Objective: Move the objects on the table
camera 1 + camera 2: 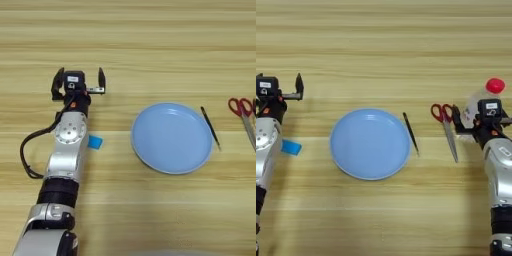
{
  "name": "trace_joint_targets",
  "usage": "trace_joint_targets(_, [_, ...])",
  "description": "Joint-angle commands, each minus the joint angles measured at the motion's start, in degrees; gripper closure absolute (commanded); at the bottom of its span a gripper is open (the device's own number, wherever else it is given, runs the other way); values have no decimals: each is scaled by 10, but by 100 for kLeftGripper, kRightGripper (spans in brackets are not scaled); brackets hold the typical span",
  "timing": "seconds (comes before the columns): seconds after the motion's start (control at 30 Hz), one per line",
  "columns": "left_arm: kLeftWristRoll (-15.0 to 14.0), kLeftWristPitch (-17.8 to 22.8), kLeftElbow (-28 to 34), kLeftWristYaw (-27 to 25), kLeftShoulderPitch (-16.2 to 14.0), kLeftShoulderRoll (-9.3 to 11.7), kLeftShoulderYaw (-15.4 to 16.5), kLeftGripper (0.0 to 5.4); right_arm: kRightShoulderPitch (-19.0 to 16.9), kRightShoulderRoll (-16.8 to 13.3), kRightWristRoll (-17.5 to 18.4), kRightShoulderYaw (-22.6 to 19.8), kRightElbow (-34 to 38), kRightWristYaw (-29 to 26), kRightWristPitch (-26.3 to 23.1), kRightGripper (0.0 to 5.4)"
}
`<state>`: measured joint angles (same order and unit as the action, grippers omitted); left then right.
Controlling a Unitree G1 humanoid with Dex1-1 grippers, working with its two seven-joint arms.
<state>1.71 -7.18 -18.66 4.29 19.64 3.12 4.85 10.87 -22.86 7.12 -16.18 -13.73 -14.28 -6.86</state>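
Observation:
My left gripper (81, 74) hovers open over bare table (150, 40) at the left, nothing between its fingers. The small blue block (95, 142) lies beside that arm's forearm, partly hidden under it. The light-blue plate (171, 138) sits empty in the middle. A thin black stick (411, 132) lies just off the plate's right rim. Red-handled scissors (445, 125) lie further right, blades pointing toward me. The clear bottle (475, 104) with its red cap (495, 85) stands at the right. My right gripper (482, 115) is open with its fingers either side of the bottle's base; contact is unclear.
The left arm's black cable (27, 155) loops out to the left of the forearm. Bare wood stretches across the far half of the table and in front of the plate.

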Motion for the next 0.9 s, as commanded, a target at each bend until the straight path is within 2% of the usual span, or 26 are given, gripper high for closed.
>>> trace_joint_targets(0.03, [-2,8,4,-2,-3,3,1,0,8,-10,2,-2,9,-1,3,1])
trace_joint_targets(0.37, [-2,6,2,-1,-2,2,0,0,8,-14,0,-7,27,6,5,1])
trace_joint_targets(0.9, [-1,5,1,-2,-2,1,-1,0,20,-12,26,-39,88,22,27,1])
